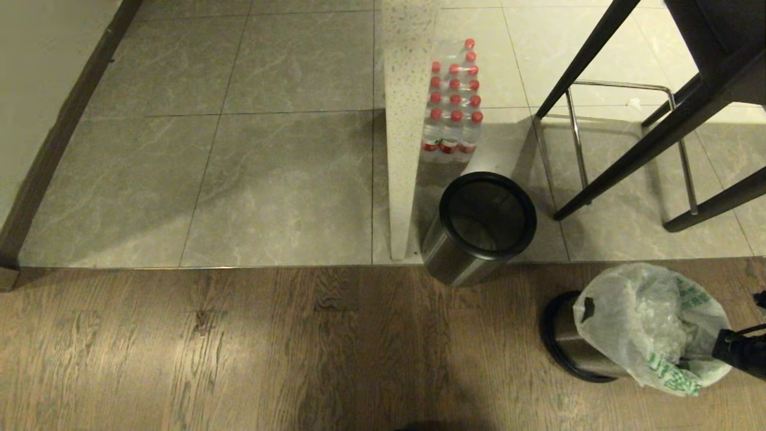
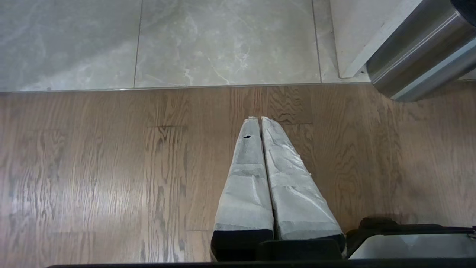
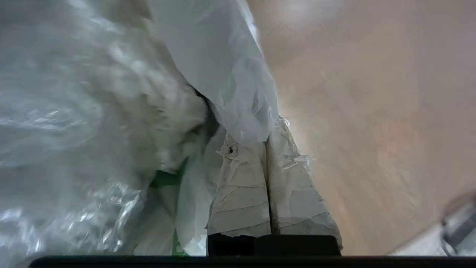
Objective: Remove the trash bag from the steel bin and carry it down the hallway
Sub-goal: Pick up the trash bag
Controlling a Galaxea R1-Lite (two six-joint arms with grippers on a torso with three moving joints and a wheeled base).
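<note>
The trash bag (image 1: 652, 326), translucent white with green printing, bulges over the steel bin (image 1: 568, 344) at the lower right of the head view and hides the bin's mouth. My right arm (image 1: 745, 353) reaches in from the right edge to the bag's side. In the right wrist view, my right gripper (image 3: 266, 136) is shut, with a fold of the bag (image 3: 223, 74) pinched at its tips. My left gripper (image 2: 259, 118) is shut on nothing and hangs over the wooden floor, outside the head view.
A second steel bin (image 1: 479, 227), with no bag in it, stands at the foot of a white pillar (image 1: 401, 149). Behind it is a pack of red-capped water bottles (image 1: 455, 102). Dark stool legs (image 1: 646, 137) stand at the right. Grey tiled floor (image 1: 239, 149) stretches left to a dark skirting (image 1: 54, 149).
</note>
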